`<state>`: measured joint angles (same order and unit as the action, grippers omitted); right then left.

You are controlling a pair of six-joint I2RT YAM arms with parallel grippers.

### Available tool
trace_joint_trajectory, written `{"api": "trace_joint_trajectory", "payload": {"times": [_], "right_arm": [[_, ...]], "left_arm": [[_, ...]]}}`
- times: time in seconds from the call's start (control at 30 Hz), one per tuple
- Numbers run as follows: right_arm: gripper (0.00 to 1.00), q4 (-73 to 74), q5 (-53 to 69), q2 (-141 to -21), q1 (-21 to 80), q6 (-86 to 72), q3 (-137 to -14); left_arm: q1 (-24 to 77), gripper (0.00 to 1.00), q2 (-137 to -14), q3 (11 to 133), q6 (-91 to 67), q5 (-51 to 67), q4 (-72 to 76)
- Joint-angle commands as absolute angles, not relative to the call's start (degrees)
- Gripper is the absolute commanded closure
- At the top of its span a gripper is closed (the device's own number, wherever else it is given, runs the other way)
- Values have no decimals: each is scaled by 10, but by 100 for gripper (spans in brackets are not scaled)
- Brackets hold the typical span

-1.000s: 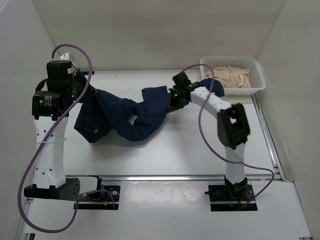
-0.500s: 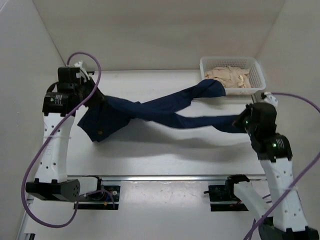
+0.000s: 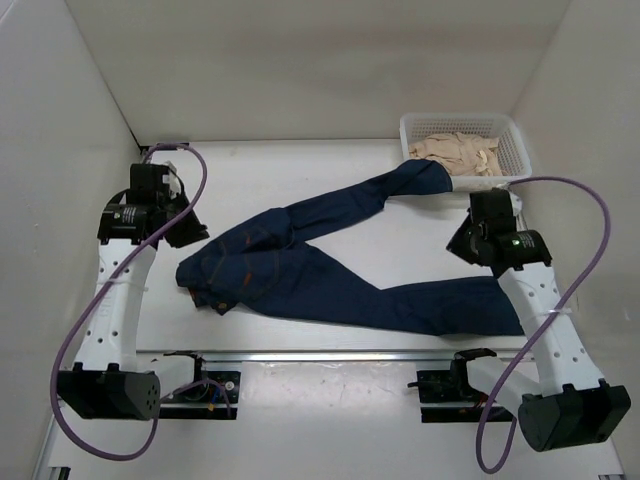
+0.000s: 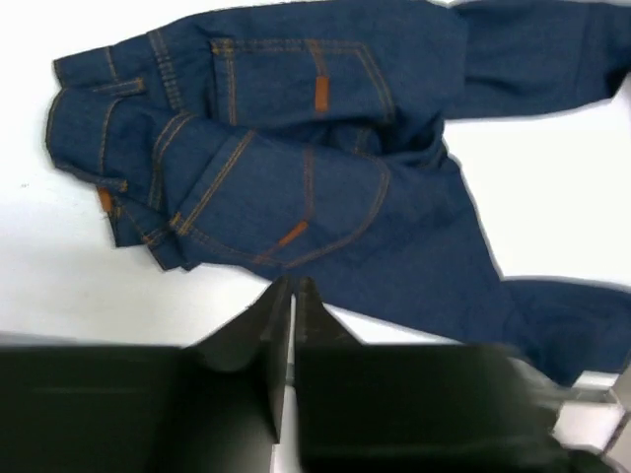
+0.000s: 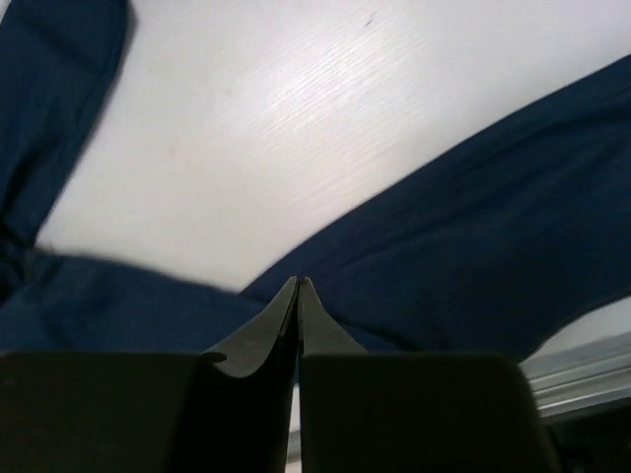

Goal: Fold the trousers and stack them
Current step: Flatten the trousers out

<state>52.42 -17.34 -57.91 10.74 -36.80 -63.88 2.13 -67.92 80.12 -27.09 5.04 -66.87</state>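
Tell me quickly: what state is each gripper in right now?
Left gripper: jaws closed, holding nothing, not gripping the dark navy-blue denim jeans.
Right gripper: jaws closed, holding nothing.

trousers [image 3: 300, 275] cuff under right arm [image 3: 535, 300]

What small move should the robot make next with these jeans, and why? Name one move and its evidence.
Probably open the shut right gripper and reach for the far leg's cuff, which lies by the basket. The trousers lie flat, legs splayed apart; the left gripper is shut, holding nothing.
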Motion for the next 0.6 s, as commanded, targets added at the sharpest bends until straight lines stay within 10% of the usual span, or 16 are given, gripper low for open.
{"api": "trace_joint_trajectory", "payload": {"times": [0.0, 0.07, 0.1, 0.2, 0.37, 0.47, 0.57], "right_arm": [[97, 509, -32, -563, 112, -376, -582], [82, 503, 23, -545, 105, -402, -533], [53, 497, 48, -538, 105, -430, -484], [7, 491, 114, -507, 100, -481, -400], [0, 454, 148, -487, 95, -521, -321], [2, 411, 154, -515, 90, -534, -282], [10, 329, 139, -563, 90, -550, -265]], "left_arm": [[3, 79, -657, 719, -301, 59, -636], [3, 19, -657, 678, -319, 74, -614], [3, 1, -666, 645, -335, 79, -604], [-10, 0, -709, 612, -352, 79, -573], [-35, 0, -808, 571, -368, 98, -514], [-35, 28, -858, 591, -368, 108, -497], [-35, 90, -901, 641, -368, 113, -491]]}}
